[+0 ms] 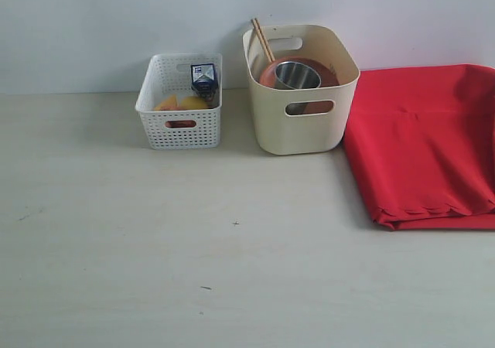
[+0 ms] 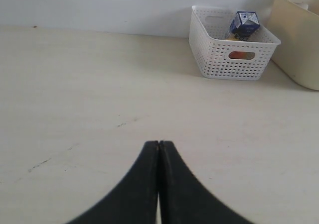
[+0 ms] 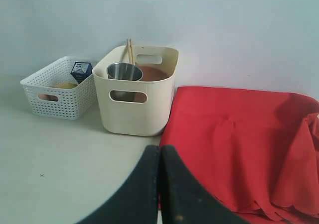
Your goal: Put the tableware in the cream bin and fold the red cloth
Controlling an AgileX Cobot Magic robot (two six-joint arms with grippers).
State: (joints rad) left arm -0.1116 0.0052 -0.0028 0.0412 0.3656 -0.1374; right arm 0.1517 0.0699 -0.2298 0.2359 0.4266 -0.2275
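Note:
The cream bin (image 1: 302,124) stands at the back of the table. A steel cup (image 1: 297,75), a brown plate (image 1: 267,76) and wooden chopsticks (image 1: 261,39) are inside it. The same bin (image 3: 134,109) with the steel cup (image 3: 124,72) appears in the right wrist view. The red cloth (image 1: 425,143) lies folded in layers to the bin's right, its scalloped edge toward the front. My left gripper (image 2: 159,144) is shut and empty over bare table. My right gripper (image 3: 160,148) is shut and empty, near the red cloth (image 3: 239,139) and its left edge. Neither arm shows in the exterior view.
A white perforated basket (image 1: 180,127) stands left of the cream bin, holding a blue-white milk carton (image 1: 203,76) and yellow food. A pale wall rises behind both containers. The cloth runs off the right side of the exterior view.

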